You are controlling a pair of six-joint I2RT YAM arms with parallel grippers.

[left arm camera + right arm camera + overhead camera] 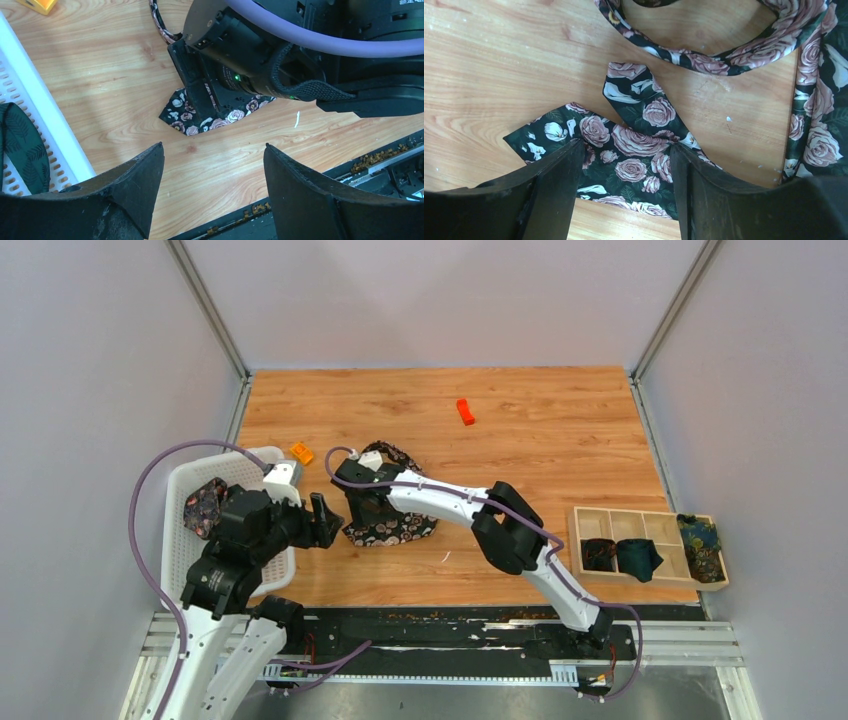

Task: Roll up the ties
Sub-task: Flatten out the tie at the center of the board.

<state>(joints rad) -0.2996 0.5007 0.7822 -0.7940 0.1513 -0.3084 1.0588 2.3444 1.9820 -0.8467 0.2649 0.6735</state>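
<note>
Black floral tie (395,530) lies loose on the wooden table (550,420), left of centre in the top view, with its wide pointed end lowermost and its narrow strip looping away above. We find the right gripper (626,150) directly over that wide end, jaws apart. The fabric lies flat and unpinched between the two fingers at the lower middle of the wrist view. Left gripper (214,150) hangs just left of the tie's point, jaws likewise apart, with bare wood showing between its fingers.
</note>
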